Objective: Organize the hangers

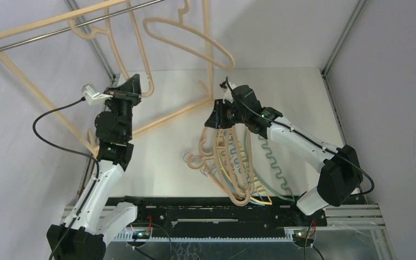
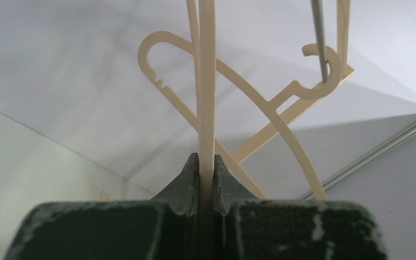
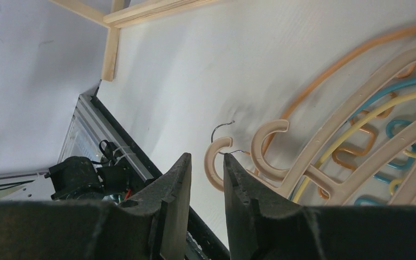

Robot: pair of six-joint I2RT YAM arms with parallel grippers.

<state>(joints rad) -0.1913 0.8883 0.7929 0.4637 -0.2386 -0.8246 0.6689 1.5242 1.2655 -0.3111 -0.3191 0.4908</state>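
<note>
Left fingers (image 2: 191,173): clamped on the slim bar of a light-wood hanger (image 2: 206,97), apparently one of two hanging from the metal rail (image 2: 319,38) above.
Right fingers (image 3: 180,179): parted, nothing between them. Curled hook of another wood hanger (image 3: 216,162) just past the tips.
Beyond, on the surface (image 3: 173,81): tangled pile (image 1: 235,168) of wood, orange, teal and yellow hangers.
Progress, by estimate: early. Two on the rail, counting the second hung hanger (image 1: 195,40); bulk of the pile yet to go up.
</note>
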